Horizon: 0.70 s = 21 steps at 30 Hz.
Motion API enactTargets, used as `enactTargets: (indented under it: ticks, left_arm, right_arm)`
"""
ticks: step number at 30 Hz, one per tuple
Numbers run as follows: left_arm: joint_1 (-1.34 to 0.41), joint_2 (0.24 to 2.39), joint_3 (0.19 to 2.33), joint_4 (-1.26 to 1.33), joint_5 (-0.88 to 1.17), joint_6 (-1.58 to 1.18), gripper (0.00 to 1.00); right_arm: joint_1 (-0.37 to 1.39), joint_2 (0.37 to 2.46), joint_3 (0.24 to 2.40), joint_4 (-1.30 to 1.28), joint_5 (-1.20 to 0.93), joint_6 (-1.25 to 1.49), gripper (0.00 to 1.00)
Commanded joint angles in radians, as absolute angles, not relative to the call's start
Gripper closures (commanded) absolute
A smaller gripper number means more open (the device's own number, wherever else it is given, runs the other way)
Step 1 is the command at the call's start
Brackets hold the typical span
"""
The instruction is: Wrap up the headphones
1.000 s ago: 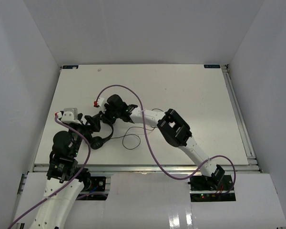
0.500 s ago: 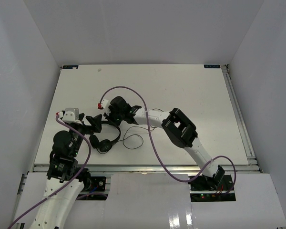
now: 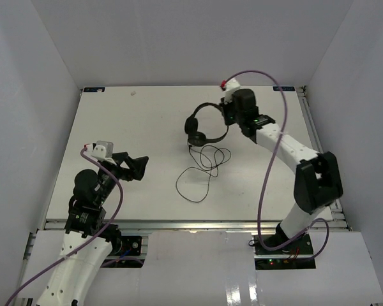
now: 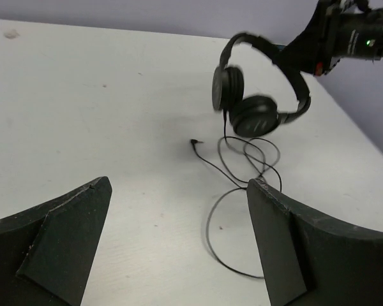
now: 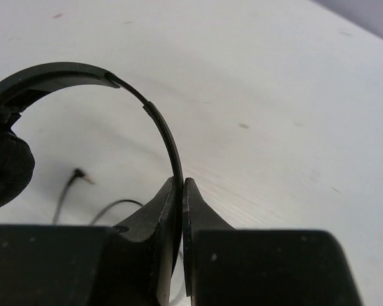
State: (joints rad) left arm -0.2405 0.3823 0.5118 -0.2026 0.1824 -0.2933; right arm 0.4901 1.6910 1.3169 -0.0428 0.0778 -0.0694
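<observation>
**Right gripper pinching the headband, far right of centre**

I have the black over-ear headphones (image 4: 258,115) with padded cups toward the far right of the white table (image 3: 115,115). Their curved headband (image 3: 207,104) is clamped between the closed fingers of the right gripper (image 5: 181,188). The two round ear cups (image 3: 196,135) hang left of that pinch; I cannot tell whether they touch the table. The thin black cord (image 4: 225,124) drops from a cup and lies in loose loops on the near side, with its small plug (image 4: 194,141) on the table left of the loops.

The left gripper (image 4: 179,185) is at near left, jaws spread wide, holding nothing, well apart from the cord.

Small label strips (image 3: 285,88) at the table's far corners are too small to read.

Bare tabletop shows between the left gripper and the cord. White walls (image 3: 191,38) close off the left, far and right edges. A purple cable (image 3: 255,72) arcs over the right arm.
</observation>
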Motion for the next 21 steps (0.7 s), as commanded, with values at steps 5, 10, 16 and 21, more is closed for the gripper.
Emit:
enactTargets:
  ticks: [5,10,16,21]
  left_arm:
    - [-0.244,0.485,0.471,-0.176,0.406,-0.520,0.02]
    - [-0.277,0.569,0.435,-0.081,0.511,-0.633,0.02]
    - [-0.446,0.628,0.400,0.090,0.443,-0.638,0.02]
    - [-0.612,0.771,0.382,0.237,0.358,-0.614,0.02]
  right_arm:
    - [0.213,1.345,1.005,0.030,0.145,0.249,0.92]
    - [0.071,1.233,0.870,0.014,0.017,0.283,0.92]
    - [0.045,1.106,0.823,0.022,-0.084,0.201,0.92]
    - [0.043,1.079,0.803,0.021,-0.113,0.152,0.92]
